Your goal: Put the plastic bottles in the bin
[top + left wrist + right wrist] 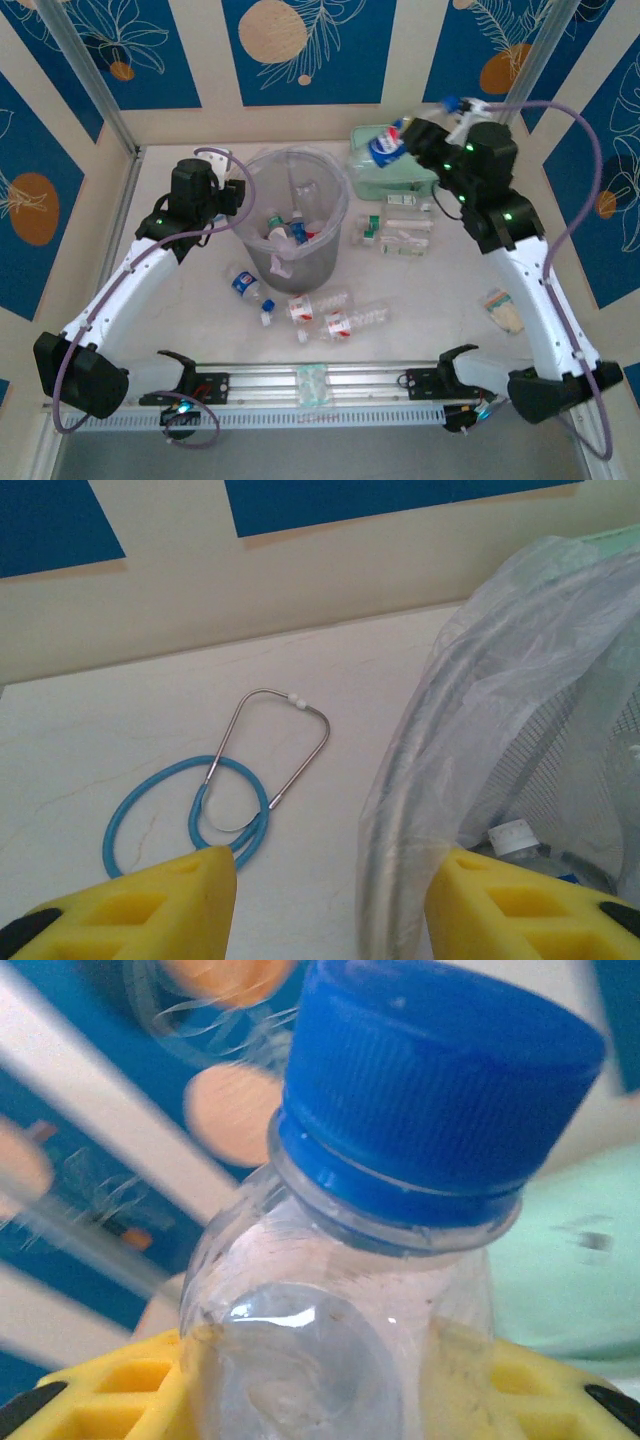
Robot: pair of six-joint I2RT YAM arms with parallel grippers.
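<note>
The bin (300, 170), a tall translucent bucket with a clear bag liner, stands mid-table with several plastic bottles inside (285, 235). My right gripper (405, 140) is shut on a clear bottle with a blue label (387, 146), held above the mint green case (400, 180). Its blue cap (440, 1080) looms close, and both yellow fingers (110, 1390) press the bottle's body. My left gripper (235, 195) is open at the bin's left side, with the bagged rim (400, 800) between its fingers (170, 900). More bottles lie on the table (245, 285), (318, 305), (356, 320), (398, 230).
A blue stethoscope (230, 800) lies on the table left of the bin, near the back wall. A small packet (503, 310) sits by the right arm. A metal rail (310, 385) runs along the near edge between the arm bases.
</note>
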